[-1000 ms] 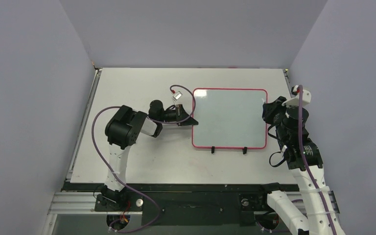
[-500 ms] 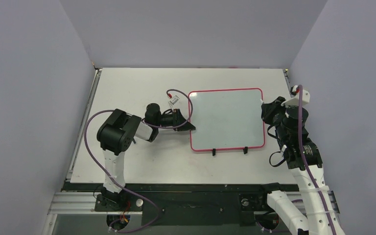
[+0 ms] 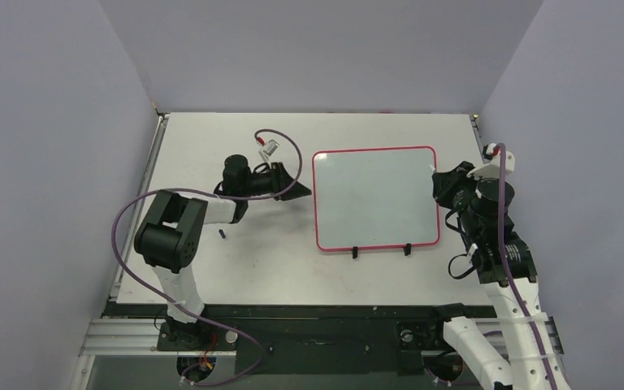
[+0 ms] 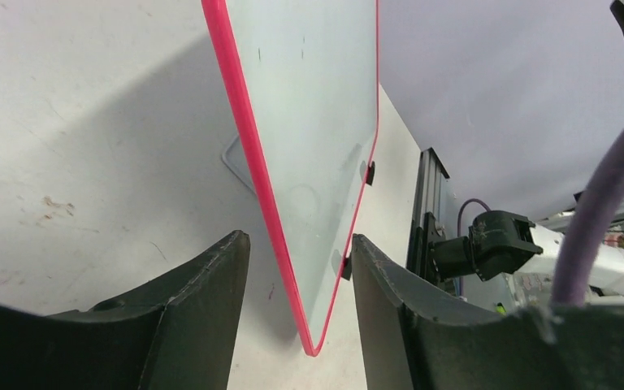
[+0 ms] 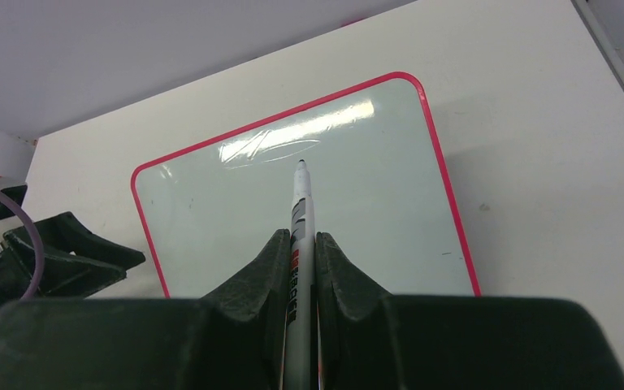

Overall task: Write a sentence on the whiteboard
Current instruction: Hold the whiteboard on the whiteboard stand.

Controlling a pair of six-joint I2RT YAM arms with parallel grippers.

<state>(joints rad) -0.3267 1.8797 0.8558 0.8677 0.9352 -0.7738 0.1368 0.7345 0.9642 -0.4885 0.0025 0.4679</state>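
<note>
The whiteboard [image 3: 374, 203] stands propped up on the table, glossy white with a pink-red frame and two black feet at its near edge. The sentence is out of view: the board's face [image 5: 357, 203] shows only glare and faint specks. My left gripper [image 3: 301, 192] stands open just left of the board's left edge, apart from it; in the left wrist view the board's corner [image 4: 313, 345] lies ahead between the spread fingers [image 4: 211, 309]. My right gripper [image 5: 300, 244] is shut on a white marker pen [image 5: 301, 207], whose tip points over the board from its right side [image 3: 445, 185].
A small dark piece [image 3: 222, 234] lies on the table beside the left arm's elbow. Grey walls stand on three sides. The table's metal rail [image 3: 142, 203] runs along the left edge, and the arm bases sit at the near edge.
The left gripper opened, let go of the board's left edge and drew back to the left. The board slid slightly left first. The right arm kept still with the pen.
</note>
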